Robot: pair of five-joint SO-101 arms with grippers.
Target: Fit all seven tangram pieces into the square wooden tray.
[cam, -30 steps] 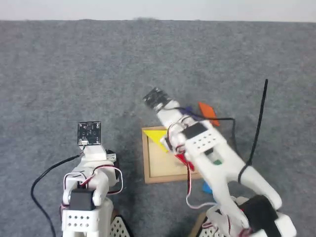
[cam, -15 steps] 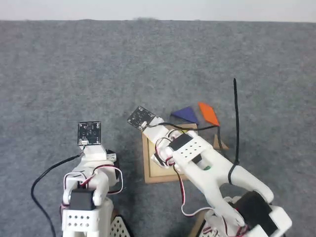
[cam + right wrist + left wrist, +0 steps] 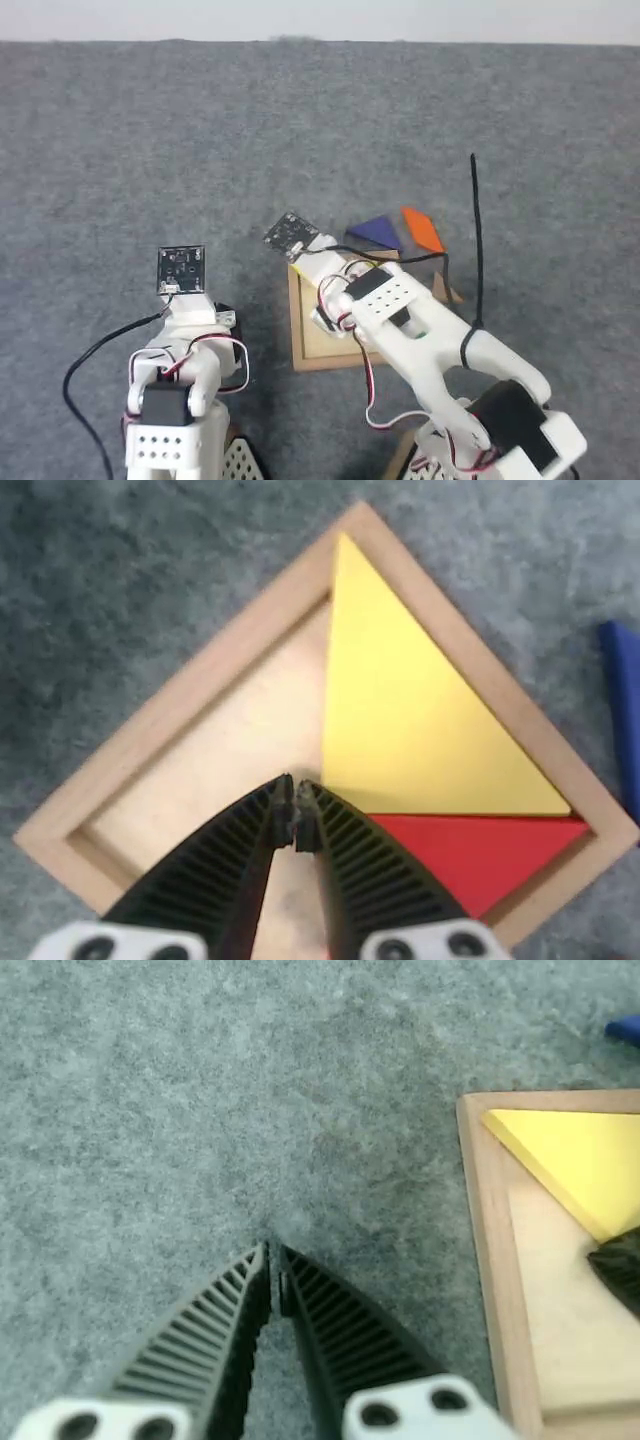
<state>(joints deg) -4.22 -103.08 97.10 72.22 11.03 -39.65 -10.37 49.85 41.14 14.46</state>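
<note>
The right arm (image 3: 400, 310) lies across the wooden tray (image 3: 297, 335) on the grey table (image 3: 150, 130), covering most of it, while a dark blue triangle (image 3: 375, 232) and an orange parallelogram (image 3: 422, 230) lie side by side just beyond the tray, and the left arm (image 3: 180, 340) sits well apart.

The counter (image 3: 150, 120) was covered in a grey, felt-like mat (image 3: 500, 100) with a mottled nap. Along its far side ran a pale, plain strip (image 3: 320, 20). The light was soft and even, with faint shadows.
</note>
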